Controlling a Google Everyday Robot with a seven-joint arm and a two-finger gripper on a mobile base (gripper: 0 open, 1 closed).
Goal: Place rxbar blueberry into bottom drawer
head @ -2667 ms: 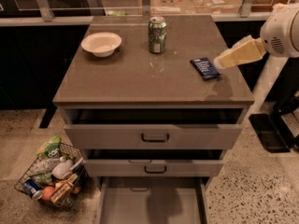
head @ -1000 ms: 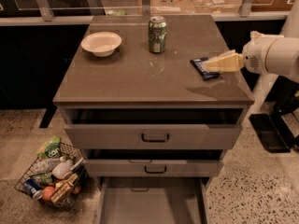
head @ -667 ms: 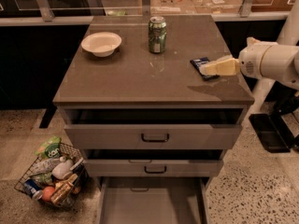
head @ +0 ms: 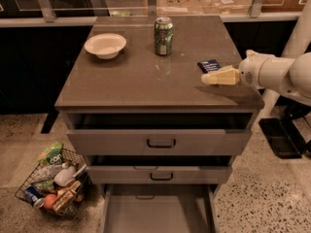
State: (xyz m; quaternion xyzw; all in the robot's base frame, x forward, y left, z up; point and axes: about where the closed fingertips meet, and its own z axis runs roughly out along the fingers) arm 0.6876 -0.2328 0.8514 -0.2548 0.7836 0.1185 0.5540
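Observation:
The rxbar blueberry (head: 208, 64), a small flat dark navy wrapper, lies on the cabinet top (head: 136, 79) near its right edge. My gripper (head: 216, 76), cream-coloured on a white arm that comes in from the right, sits low over the top, at the bar's near side and covering its front edge. I cannot tell whether it touches the bar. The bottom drawer (head: 155, 212) is pulled out below the cabinet; the part of its plain grey floor that shows is bare.
A green soda can (head: 163, 35) stands at the back middle of the top and a white bowl (head: 105, 44) at the back left. The two upper drawers (head: 160, 142) (head: 158, 175) are slightly open. A wire basket of items (head: 53, 183) sits on the floor at the left.
My gripper has moved left and down, from beside the bar's right end to its near side, low over the top. The bar has stayed in place.

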